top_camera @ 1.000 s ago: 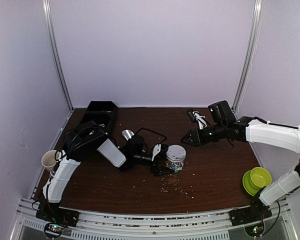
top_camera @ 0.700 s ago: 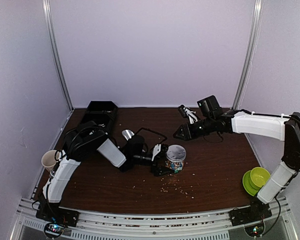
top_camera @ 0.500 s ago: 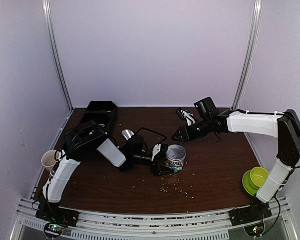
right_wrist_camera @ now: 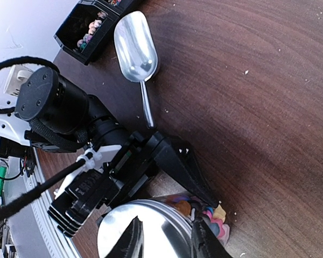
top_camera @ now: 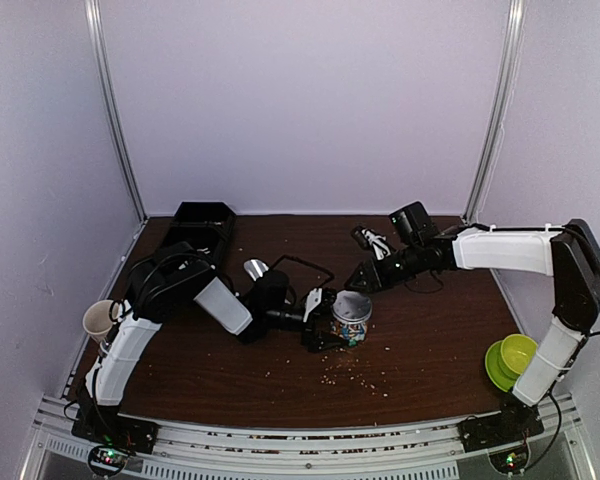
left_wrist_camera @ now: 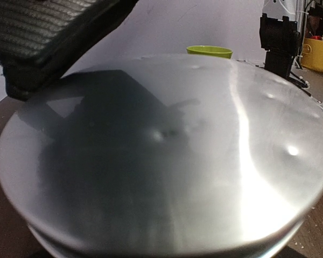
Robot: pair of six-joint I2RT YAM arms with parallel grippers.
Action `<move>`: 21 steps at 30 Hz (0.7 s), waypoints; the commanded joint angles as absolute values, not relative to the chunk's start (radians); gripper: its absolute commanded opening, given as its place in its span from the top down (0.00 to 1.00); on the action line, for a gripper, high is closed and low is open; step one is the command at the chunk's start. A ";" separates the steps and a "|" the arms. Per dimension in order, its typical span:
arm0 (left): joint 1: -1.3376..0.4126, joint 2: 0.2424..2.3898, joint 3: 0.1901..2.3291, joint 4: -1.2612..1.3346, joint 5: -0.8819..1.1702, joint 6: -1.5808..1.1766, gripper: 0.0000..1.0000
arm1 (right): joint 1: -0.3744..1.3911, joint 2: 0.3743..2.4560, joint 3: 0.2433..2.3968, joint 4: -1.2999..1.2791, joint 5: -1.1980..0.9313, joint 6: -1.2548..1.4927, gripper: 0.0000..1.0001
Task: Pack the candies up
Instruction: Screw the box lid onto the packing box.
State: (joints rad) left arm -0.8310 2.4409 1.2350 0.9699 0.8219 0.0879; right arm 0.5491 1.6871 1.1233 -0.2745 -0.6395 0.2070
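Note:
A clear jar [top_camera: 351, 322] with a silver lid [right_wrist_camera: 151, 231] stands mid-table. Through its wall I see multicoloured candies [right_wrist_camera: 215, 217]. My left gripper [top_camera: 330, 322] lies low on the table with its jaws set wide on either side of the jar. One black finger [right_wrist_camera: 185, 169] presses along the glass. In the left wrist view the lid [left_wrist_camera: 167, 150] fills the picture, with one finger [left_wrist_camera: 48, 32] at the top left. My right gripper [right_wrist_camera: 167, 242] hovers just above the lid, its fingers a little apart and nothing between them. From above, the right gripper [top_camera: 358, 279] sits just behind the jar.
A metal scoop [right_wrist_camera: 134, 45] lies behind the left gripper. A black tray [top_camera: 202, 220] with more candies [right_wrist_camera: 91, 27] stands at the back left. A green bowl [top_camera: 512, 358] sits at the right edge and a paper cup [top_camera: 100, 320] at the left. Pale crumbs [top_camera: 350, 378] dot the table in front of the jar.
My right arm has shifted a little left and down, bringing its gripper from close by to just over the jar. The left arm and the jar have stayed put.

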 commanded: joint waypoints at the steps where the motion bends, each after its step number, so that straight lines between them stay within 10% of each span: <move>1: -0.813 2.473 1.219 0.865 0.764 0.101 0.12 | 0.543 1.694 1.097 -0.264 -0.661 0.192 0.70; 21: -0.813 2.480 1.237 0.836 0.744 0.089 0.12 | 0.544 1.576 0.923 -0.233 -0.648 0.223 0.91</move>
